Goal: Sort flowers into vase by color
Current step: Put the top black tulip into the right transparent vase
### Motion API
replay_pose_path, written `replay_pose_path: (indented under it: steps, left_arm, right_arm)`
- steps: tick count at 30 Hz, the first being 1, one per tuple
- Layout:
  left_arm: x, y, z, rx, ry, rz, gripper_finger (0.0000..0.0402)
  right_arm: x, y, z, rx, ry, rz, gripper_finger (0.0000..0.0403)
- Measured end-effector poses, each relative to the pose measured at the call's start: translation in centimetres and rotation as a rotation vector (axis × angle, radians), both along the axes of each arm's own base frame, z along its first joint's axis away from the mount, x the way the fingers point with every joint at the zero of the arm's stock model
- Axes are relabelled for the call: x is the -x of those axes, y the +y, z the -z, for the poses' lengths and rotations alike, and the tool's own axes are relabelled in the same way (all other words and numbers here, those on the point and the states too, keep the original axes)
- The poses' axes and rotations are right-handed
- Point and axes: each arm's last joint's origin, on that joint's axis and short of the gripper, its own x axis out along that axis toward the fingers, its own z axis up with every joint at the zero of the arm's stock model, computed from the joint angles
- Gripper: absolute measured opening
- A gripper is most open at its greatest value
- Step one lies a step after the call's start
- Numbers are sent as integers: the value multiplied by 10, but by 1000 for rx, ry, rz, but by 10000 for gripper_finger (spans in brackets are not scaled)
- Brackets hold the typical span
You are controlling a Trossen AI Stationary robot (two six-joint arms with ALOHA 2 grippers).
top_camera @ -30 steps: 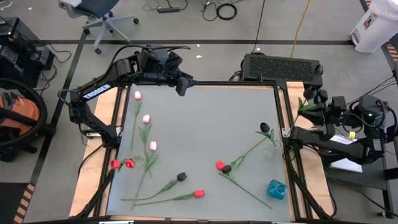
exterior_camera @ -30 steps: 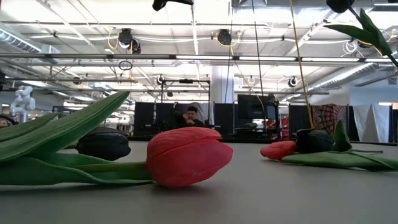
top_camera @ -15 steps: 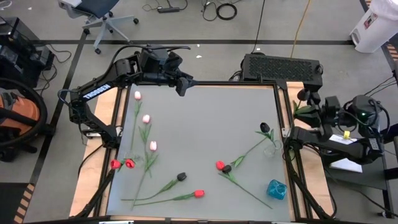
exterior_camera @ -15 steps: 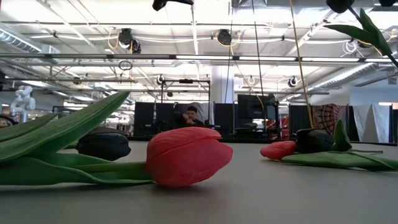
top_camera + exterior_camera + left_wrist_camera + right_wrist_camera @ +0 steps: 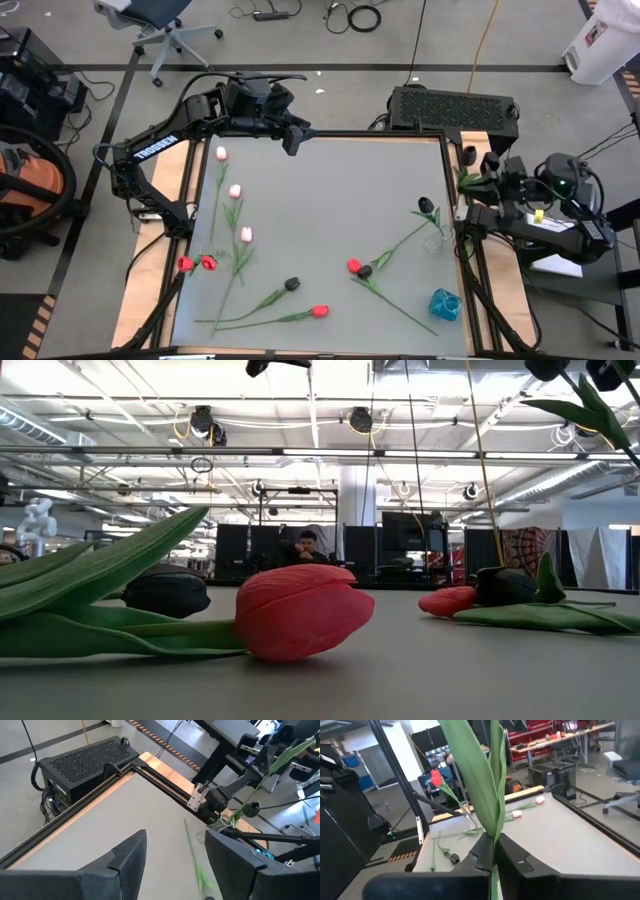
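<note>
Black tulip [image 5: 470, 153]: pinched in closed right gripper [image 5: 487, 172], frame right edge.
Left gripper [image 5: 292, 138]: open, empty, upper centre.
Clear vase [image 5: 435, 240]: stem inside, right.

The flat matte table top [image 5: 330, 210] is showing pale grey, framed by light wooden boards [image 5: 181, 262] and black metal rails [image 5: 462, 270]. Three artificial tulips with soft pink heads [image 5: 235, 191] are lying along its left side on thin green stems. Small red tulip heads [image 5: 320, 311] are glowing near the front, one filling the low view as a coral-red bud [image 5: 295, 612] beside broad green leaves [image 5: 95, 575]. Black tulip heads [image 5: 292, 284] are sitting dark among them. A crumpled translucent turquoise vase [image 5: 445, 304] is shining blue-green at the front right. Both dark robot arms [image 5: 160, 150] are looking black, the left one carrying white lettering.
</note>
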Motion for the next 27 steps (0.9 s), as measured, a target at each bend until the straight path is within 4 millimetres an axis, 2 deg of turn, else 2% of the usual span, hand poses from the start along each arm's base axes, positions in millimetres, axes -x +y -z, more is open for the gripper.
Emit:
replay_pose_path:
  steps: [13,27]
  left_arm:
    - [0,0,0,-1,0,0,208]
    - [0,0,0,0,0,0,208]
  right_arm:
    - [-5,-2,10,8,49,-3,3]
    - [-6,-2,22,-34,139,-32,21]
